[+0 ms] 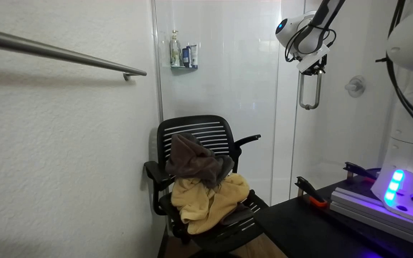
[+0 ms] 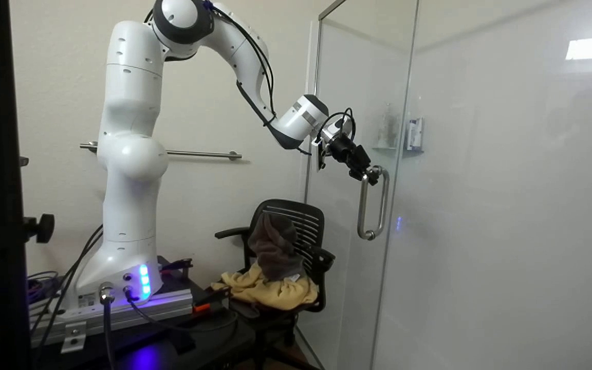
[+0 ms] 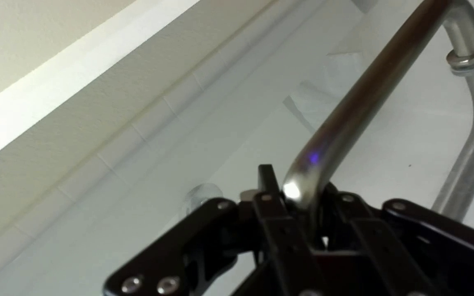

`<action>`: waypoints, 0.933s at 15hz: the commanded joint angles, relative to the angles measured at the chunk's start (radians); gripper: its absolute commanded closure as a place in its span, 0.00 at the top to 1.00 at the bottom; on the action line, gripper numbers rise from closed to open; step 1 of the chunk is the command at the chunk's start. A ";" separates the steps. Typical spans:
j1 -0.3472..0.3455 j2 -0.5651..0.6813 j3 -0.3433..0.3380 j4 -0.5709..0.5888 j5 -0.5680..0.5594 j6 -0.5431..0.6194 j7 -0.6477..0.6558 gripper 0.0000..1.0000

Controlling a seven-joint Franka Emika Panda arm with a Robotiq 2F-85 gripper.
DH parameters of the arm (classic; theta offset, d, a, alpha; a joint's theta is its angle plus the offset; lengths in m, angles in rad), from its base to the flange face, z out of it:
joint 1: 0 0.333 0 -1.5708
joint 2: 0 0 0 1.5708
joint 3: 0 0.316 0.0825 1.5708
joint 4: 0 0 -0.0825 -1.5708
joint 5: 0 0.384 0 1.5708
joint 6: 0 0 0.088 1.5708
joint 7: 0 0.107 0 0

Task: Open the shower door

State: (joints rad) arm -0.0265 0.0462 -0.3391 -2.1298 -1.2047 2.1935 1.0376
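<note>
One tool point(image 3: 303, 195), one gripped handle point(image 3: 366, 96), one door point(image 1: 332, 122)

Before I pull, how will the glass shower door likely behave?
The shower door is probably heavy and stiff, being a tall glass panel. Looking frameless, it could chip if knocked. The smooth, round metal loop handle may slip in the gripper.
</note>
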 commanded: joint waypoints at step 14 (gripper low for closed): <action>-0.131 -0.283 0.119 -0.375 0.030 -0.018 -0.176 0.06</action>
State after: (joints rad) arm -0.1640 -0.1503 -0.2779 -2.3349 -1.2531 2.2870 0.8892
